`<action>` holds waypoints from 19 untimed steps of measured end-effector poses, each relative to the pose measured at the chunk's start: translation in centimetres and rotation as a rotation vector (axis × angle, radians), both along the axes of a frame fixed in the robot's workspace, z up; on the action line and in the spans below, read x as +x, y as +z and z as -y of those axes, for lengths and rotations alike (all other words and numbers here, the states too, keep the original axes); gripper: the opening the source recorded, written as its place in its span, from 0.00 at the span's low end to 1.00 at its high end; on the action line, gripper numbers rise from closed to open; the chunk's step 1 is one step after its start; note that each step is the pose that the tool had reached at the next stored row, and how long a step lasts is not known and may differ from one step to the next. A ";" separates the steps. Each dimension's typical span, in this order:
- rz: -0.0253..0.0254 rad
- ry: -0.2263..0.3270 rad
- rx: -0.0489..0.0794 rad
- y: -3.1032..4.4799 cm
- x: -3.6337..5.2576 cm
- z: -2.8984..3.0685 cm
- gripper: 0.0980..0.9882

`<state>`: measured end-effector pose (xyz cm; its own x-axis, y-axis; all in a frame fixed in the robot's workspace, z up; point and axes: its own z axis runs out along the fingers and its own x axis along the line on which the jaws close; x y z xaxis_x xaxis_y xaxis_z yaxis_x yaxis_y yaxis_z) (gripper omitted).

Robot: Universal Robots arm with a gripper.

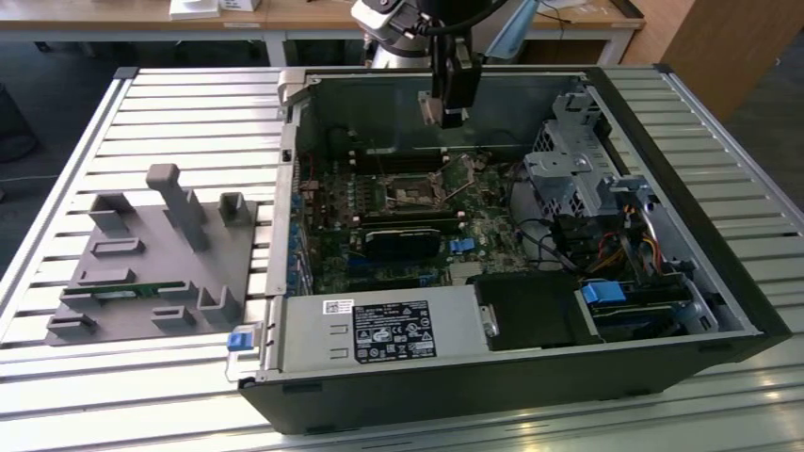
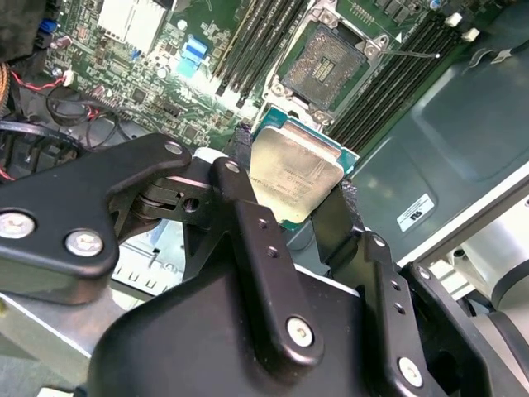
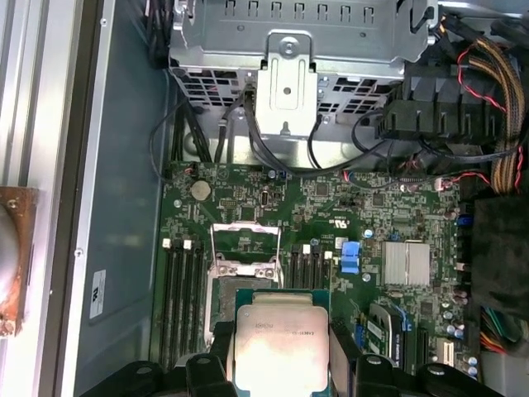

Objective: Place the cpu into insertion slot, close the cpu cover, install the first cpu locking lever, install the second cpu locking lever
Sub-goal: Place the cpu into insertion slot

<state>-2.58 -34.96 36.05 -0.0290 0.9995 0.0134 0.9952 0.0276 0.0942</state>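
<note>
My gripper (image 2: 293, 178) is shut on the cpu (image 3: 279, 343), a flat square chip with a dull silver top, held by two opposite edges between black fingers (image 2: 240, 153). In the exterior view the gripper (image 1: 449, 118) hangs inside the open computer case, above the green board and apart from it. The insertion slot (image 3: 240, 285) is a dark square socket with a silvery rim (image 2: 331, 66); it lies bare just beyond the chip. The cpu cover (image 3: 241, 240), a thin silvery frame, stands swung up off the socket. A thin locking lever (image 2: 409, 54) sticks out beside the socket.
Long black memory slots (image 3: 182, 289) flank the socket. A metal drive cage (image 1: 571, 174) with cable bundles (image 3: 496, 107) fills the case toward the exterior view's right, and a power supply (image 1: 377, 331) sits near the front. A grey parts fixture (image 1: 151, 264) lies on the slatted table.
</note>
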 end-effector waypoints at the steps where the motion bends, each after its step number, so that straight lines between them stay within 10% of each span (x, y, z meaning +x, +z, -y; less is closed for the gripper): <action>1: 0.0000 0.000 0.000 -0.06 0.00 0.00 0.50; 19: 0.0000 0.000 0.000 -0.81 0.00 0.00 0.50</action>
